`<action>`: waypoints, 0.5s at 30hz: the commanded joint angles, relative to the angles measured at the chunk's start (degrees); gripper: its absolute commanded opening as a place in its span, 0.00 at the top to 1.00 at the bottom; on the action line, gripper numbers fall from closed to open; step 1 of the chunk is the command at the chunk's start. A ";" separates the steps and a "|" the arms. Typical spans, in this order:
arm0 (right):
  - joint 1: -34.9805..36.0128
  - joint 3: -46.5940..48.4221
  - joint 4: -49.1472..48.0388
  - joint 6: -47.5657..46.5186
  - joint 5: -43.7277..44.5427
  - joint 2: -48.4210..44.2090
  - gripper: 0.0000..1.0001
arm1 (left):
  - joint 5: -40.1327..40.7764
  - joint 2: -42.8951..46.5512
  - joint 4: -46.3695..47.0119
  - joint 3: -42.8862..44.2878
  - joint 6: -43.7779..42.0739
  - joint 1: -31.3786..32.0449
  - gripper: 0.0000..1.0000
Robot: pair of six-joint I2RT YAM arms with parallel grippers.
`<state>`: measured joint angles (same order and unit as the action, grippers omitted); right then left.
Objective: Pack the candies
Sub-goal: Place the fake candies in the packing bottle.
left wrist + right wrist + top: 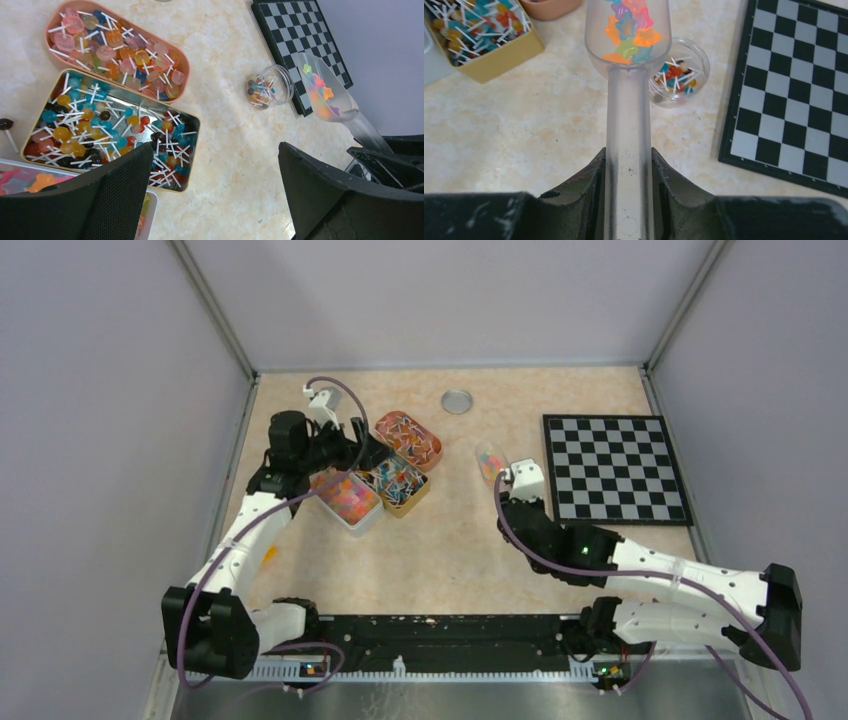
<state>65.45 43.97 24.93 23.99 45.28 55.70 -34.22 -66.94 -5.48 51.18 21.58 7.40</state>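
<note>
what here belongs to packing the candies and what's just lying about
Job: clear plastic scoop of star-shaped jelly candies in right end effector; small clear jar; white candy tray; pink oval lollipop tin; gold rectangular lollipop tin.
Lying about: black-and-white chessboard; round silver lid.

We see a black-and-white checkered square board [616, 468] lying flat at the right of the top view, on a beige marbled tabletop [450, 550]. A small round silver metal lid [457, 401] lies at upper centre, well apart from the board. Plain grey walls [100, 390] close three sides, with metal corner posts [213, 308]. A black rail [450, 632] runs along the bottom.
</note>
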 commanded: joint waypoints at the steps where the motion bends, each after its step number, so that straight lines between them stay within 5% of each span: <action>1: -0.32 4.14 10.35 9.33 4.92 -2.59 1.00 | -1.42 0.61 -0.43 -0.04 -2.34 1.17 0.01; 15: -1.64 5.76 18.60 14.41 4.04 -2.06 1.00 | -2.15 0.21 -0.91 0.00 -2.58 1.92 0.01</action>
<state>64.36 46.06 42.13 36.69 48.10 54.59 -35.33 -67.00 -7.57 51.05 19.97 9.06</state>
